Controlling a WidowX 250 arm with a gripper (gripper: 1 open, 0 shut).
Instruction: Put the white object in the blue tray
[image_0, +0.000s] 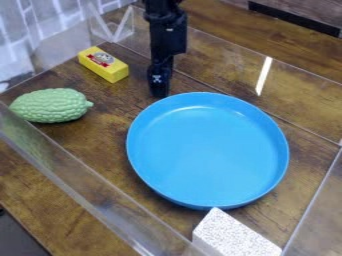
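The white object (238, 236), a small speckled sponge-like block, lies at the bottom edge of the view, just in front of the blue tray's near rim. The blue tray (207, 150) is a large round dish in the middle of the wooden table, and nothing lies in it. My gripper (159, 89) hangs straight down from the black arm just behind the tray's far-left rim, low over the table. It is far from the white object. Its jaws are open and hold nothing.
A yellow box (103, 64) lies at the back left, close to the gripper. A green bumpy vegetable (51, 105) rests at the left. Clear plastic walls (40, 150) fence the table's left and front sides.
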